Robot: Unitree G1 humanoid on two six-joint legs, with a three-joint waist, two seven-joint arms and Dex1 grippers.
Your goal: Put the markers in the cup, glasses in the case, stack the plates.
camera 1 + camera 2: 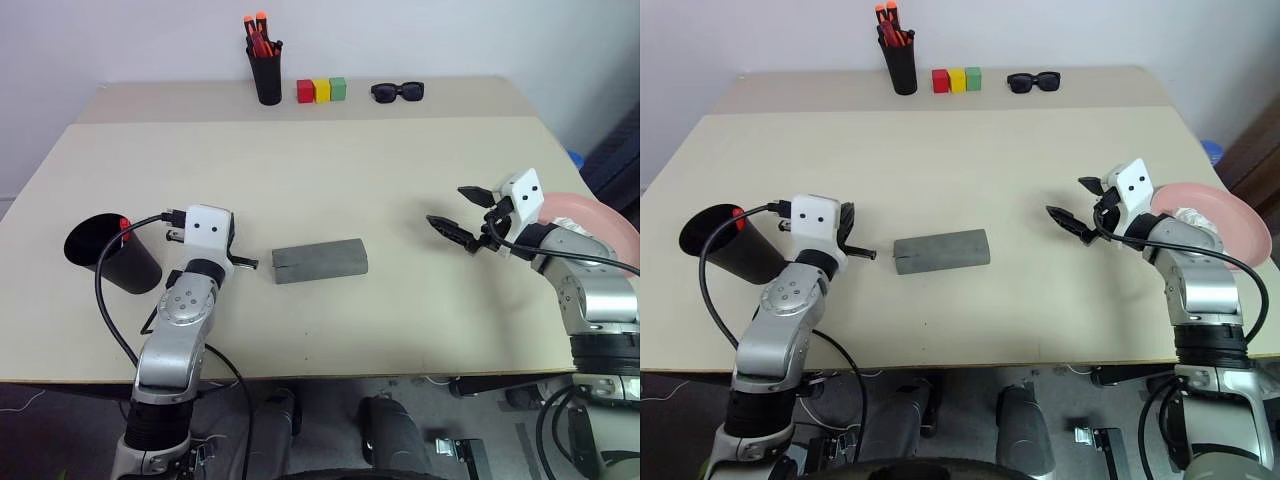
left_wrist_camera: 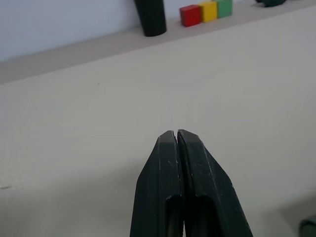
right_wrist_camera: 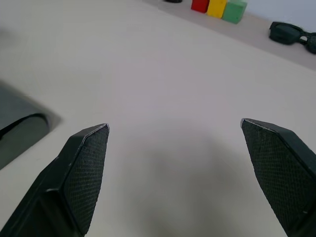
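Note:
The black cup (image 1: 110, 250) lies tilted at the table's left, and a marker's red cap (image 1: 124, 224) shows at its mouth. My left gripper (image 1: 248, 264) is shut and empty, between the cup and the closed grey case (image 1: 320, 260); its pressed fingertips (image 2: 168, 143) point over bare table. My right gripper (image 1: 444, 203) hangs open and empty to the right of the case, its fingers (image 3: 89, 163) wide apart. Behind that arm, a salmon-pink plate (image 1: 600, 225) sits at the table's right edge. The glasses are in view.
Along the back stand a tall black pen pot (image 1: 265, 75) of orange-capped pens, red, yellow and green blocks (image 1: 322, 90), and black sunglasses (image 1: 397, 92). Something blue (image 1: 575, 155) shows just past the table's right edge.

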